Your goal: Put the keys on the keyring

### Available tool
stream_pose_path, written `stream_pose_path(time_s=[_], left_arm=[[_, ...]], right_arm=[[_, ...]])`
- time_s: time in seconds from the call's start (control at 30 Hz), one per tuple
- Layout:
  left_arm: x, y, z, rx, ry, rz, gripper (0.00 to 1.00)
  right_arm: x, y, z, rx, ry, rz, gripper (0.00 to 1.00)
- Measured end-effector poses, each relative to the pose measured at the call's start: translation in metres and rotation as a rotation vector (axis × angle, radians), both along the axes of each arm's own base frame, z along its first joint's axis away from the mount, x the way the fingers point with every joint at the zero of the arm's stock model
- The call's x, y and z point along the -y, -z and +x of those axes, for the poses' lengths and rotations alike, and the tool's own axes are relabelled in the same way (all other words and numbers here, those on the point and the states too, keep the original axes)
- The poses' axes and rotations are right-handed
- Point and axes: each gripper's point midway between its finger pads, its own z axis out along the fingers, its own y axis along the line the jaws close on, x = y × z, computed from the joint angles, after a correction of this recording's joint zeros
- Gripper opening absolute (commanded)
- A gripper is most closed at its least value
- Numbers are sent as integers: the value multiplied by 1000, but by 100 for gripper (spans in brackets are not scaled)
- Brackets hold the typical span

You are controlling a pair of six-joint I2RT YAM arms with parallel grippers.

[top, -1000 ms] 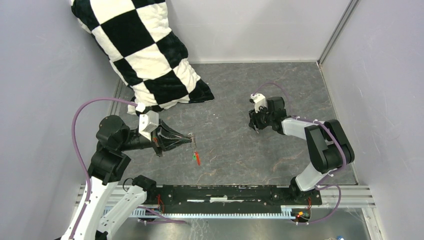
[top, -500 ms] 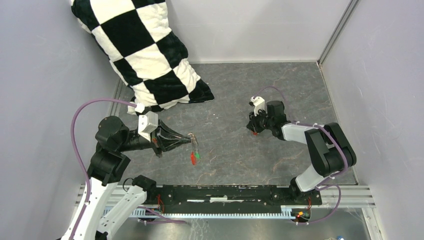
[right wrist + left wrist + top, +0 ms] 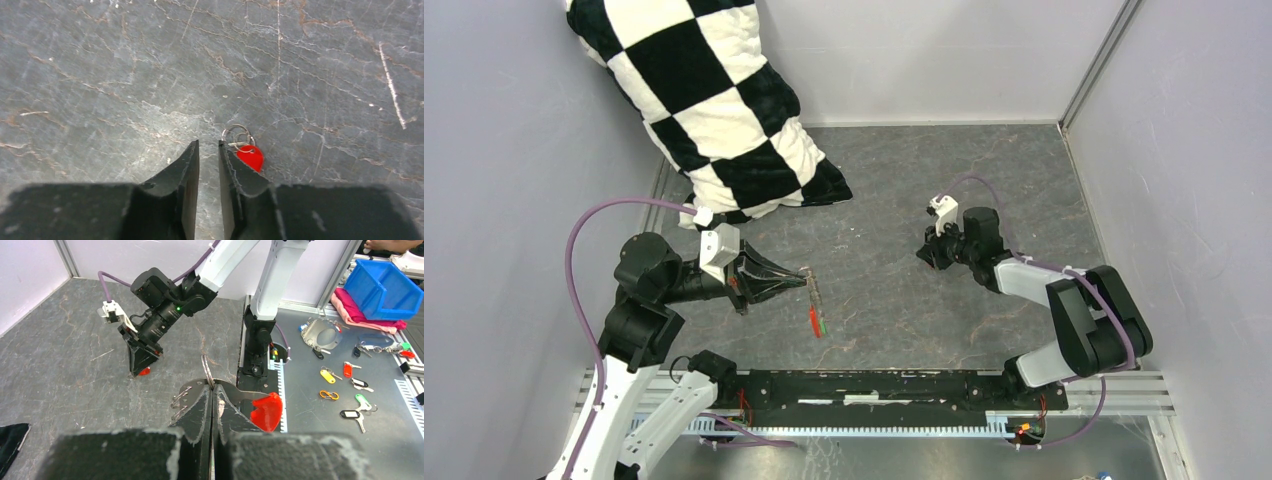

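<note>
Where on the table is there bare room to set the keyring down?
Bare: the far right corner beyond the right gripper; the middle, between the keyring and that gripper; the near strip along the rail. Crowded: far left, under the blanket, and at the red key by the right gripper's tip.

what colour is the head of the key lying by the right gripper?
Red. The key head shows best in the right wrist view.

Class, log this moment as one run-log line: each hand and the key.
left hand: shut on keyring | right hand: narrowly open, empty, at table | red-headed key: beside right hand, ungripped
</note>
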Motion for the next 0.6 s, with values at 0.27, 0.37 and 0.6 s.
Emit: stream_pose_path(time_s=[0.27, 0.37, 0.6], left_arm=[[0, 0, 0, 0, -1, 0, 2], [0, 0, 1, 0, -3, 0, 2], [-1, -1, 0, 4, -8, -2, 2]], right_arm=[[-12, 15, -10, 9, -24, -127, 42], [-19, 20, -7, 21, -32, -196, 39], [-18, 22, 11, 81, 49, -362, 27]])
